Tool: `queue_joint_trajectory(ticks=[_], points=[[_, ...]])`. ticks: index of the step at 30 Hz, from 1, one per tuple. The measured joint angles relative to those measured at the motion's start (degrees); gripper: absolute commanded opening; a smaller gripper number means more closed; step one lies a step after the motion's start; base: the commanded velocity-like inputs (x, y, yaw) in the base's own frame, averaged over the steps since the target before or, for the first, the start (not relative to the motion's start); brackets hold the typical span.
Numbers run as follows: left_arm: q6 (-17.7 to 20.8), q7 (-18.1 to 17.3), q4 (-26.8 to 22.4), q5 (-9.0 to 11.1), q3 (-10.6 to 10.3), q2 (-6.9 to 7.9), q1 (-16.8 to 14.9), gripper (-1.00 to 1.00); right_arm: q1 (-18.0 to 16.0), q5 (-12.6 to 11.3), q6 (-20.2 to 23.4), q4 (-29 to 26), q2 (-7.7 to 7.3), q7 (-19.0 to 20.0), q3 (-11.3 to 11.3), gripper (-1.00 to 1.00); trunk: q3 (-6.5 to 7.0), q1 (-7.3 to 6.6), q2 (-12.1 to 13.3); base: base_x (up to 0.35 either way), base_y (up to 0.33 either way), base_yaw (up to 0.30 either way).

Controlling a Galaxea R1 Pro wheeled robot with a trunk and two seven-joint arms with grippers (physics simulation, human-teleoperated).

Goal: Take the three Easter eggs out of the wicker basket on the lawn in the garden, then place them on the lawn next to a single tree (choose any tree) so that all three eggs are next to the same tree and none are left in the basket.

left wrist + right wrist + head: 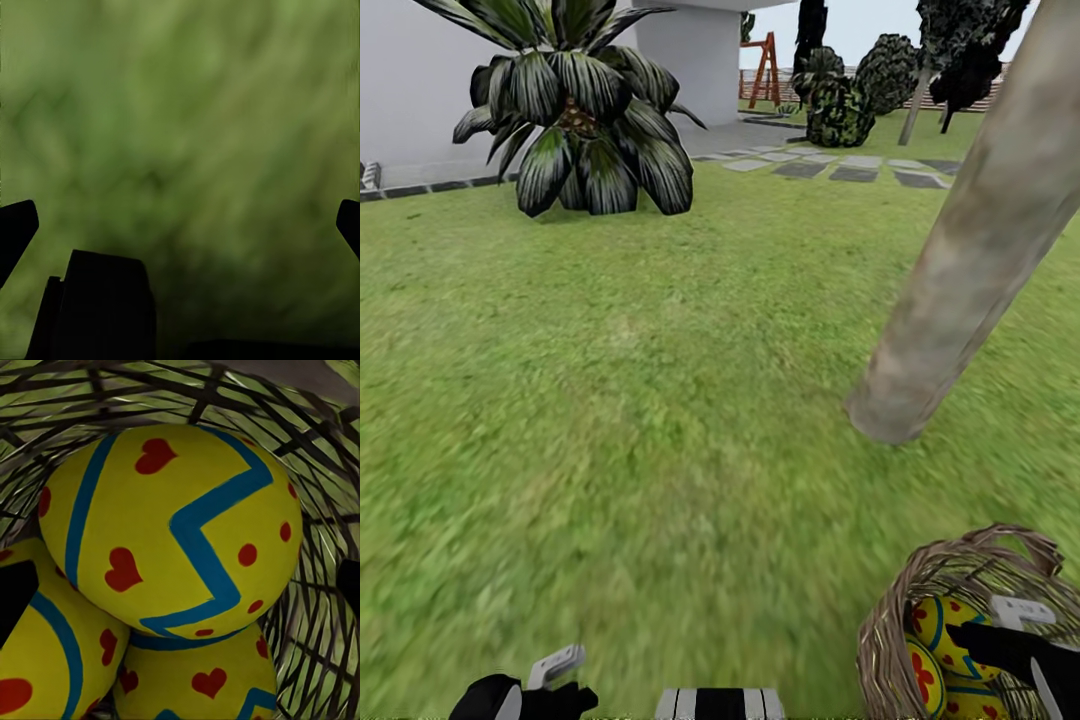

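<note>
Nearest, at the bottom right of the head view, the wicker basket (920, 590) sits on the lawn (660, 400), its braided rim curving round the three Easter eggs (940, 625) heaped inside. The right gripper (1028, 640) reaches down into the basket's mouth, a dark arm with a pale fitting lying over the eggs. In the right wrist view its two dark fingertips (15, 598) stand wide apart at either edge, spread and gripping nothing, with the top egg (169, 529) between them; whether they touch it cannot be told. That egg is yellow with a blue zigzag band and red hearts and dots, and it rests on two more eggs (199, 679) of the same pattern, all packed against the open weave of the basket wall (315, 450), through which grass shows. At the bottom left of the head view the left gripper (555, 670) hangs low over bare grass, well apart from the basket. The left wrist view shows blurred green turf (187, 135) with its dark fingertips (16, 225) far apart at the edges, so it too is spread and empty. Just beyond the basket, the grey-beige trunk of the tree (970, 250) meets the grass and leans up out of the top right corner. Farther off, a short palm (580, 110) with drooping dark leaves stands near a pale wall (420, 80). Grey paving slabs (830, 168) run across behind it, and round dark bushes (840, 105) and a red swing frame (765, 65) lie farthest away.
</note>
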Motion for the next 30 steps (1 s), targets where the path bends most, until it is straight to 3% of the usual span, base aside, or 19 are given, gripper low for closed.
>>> queue_joint_trajectory(ticks=[17, 22, 30], points=[[-0.93, 0.07, 0.34, -0.06, -0.03, 0.0, 0.0, 1.0, 0.0, 0.0, -0.4, -2.24, 0.08, 0.13, -0.02, 1.0, -3.77, 0.44, -0.23, 0.0, 0.0, 0.0], [-0.93, 0.06, 0.34, -0.06, -0.04, 0.0, 0.0, 1.0, 0.0, -0.07, -3.93, -2.25, 0.03, 0.09, -0.08, 1.0, -3.78, 0.44, -0.23, 0.0, 0.0, 0.0], [-1.01, 0.07, 0.37, -0.06, -0.04, 0.0, 0.0, 1.0, -0.01, -1.24, -4.79, -5.92, 0.3, 0.14, 0.0, 1.0, -3.78, 0.43, -0.23, 0.0, 0.0, 0.0]])
